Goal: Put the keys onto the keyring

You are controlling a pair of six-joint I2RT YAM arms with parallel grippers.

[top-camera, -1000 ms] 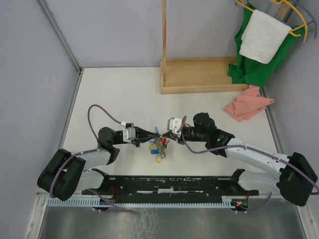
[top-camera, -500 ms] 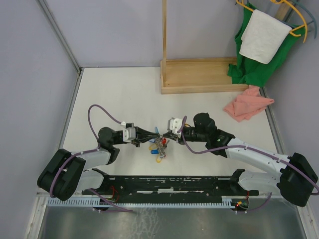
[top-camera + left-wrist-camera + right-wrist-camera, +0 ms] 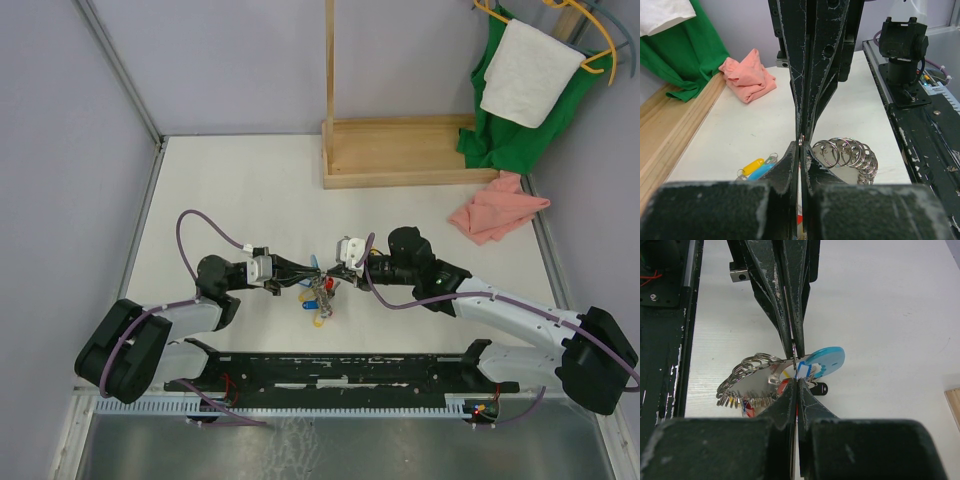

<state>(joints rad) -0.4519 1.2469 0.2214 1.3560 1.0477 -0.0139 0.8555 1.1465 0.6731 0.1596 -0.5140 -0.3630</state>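
One camera looks down from above and behind; both wrist cameras face each other closely, sharing the keyring [image 3: 845,152].

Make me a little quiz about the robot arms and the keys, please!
1. True or false: the left gripper and the right gripper meet tip to tip, both shut.
2. Which colour tag hangs right beside the yellow tag in the held bunch? A blue, B green, C purple.
3. Fill in the gap: the crumpled cloth near the table's right edge is ____.

Key: 1 true; 2 A, the blue tag; 3 pink.
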